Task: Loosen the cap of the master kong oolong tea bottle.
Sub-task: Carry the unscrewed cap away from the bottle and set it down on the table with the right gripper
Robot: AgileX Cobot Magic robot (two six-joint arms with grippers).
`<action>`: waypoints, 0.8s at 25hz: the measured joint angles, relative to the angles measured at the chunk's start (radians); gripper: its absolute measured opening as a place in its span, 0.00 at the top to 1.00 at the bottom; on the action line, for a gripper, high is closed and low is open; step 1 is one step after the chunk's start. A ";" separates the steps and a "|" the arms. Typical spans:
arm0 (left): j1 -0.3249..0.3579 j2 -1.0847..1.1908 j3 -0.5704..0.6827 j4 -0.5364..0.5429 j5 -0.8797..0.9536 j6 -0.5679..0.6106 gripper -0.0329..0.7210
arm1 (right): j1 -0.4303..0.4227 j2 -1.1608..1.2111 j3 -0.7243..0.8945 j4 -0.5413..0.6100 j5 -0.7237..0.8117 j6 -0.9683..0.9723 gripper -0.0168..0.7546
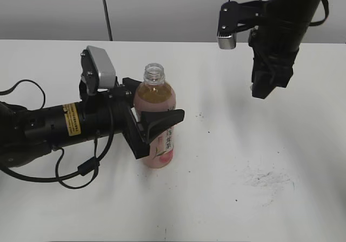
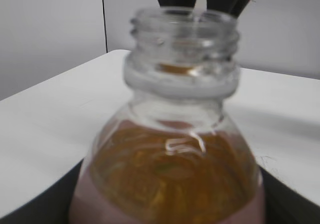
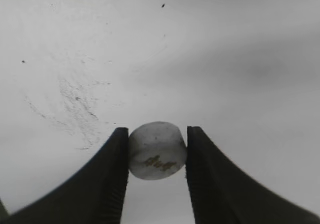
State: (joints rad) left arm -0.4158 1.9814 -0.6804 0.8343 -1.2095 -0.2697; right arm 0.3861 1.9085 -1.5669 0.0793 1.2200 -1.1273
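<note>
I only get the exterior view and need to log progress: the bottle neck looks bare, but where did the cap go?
Observer: The cap is clamped between the right gripper fingers, per the right wrist view.
Operator: Is it over the bottle?
Observer: No, only bare table shows beneath it there.
Operator: Is the bottle secured?
Observer: The left wrist view shows the master kong oolong tea bottle upright, its open mouth uncapped; the left gripper holds its body.

Clear glossy plastic bottle (image 1: pixel 155 117) — matt white cap (image 3: pixel 157 150).
</note>
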 joint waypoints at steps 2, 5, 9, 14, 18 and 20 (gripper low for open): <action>0.000 0.000 0.000 0.000 0.000 0.000 0.37 | -0.025 0.000 0.039 0.008 0.000 0.107 0.63; 0.000 0.000 0.000 0.000 0.000 0.000 0.37 | -0.057 0.000 0.105 0.011 -0.014 0.265 0.63; 0.000 0.000 0.000 -0.001 0.000 0.000 0.37 | -0.070 -0.001 0.227 0.010 -0.142 0.423 0.63; 0.000 0.000 0.000 -0.001 0.000 0.000 0.37 | -0.070 -0.001 0.358 0.010 -0.338 0.514 0.63; 0.000 0.000 0.000 -0.001 0.000 0.000 0.37 | -0.070 0.013 0.381 0.011 -0.412 0.522 0.63; 0.000 0.000 0.000 -0.001 0.000 0.000 0.37 | -0.070 0.044 0.381 0.011 -0.422 0.524 0.63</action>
State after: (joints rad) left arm -0.4158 1.9814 -0.6804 0.8335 -1.2095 -0.2697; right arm 0.3160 1.9524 -1.1858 0.0907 0.7976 -0.6029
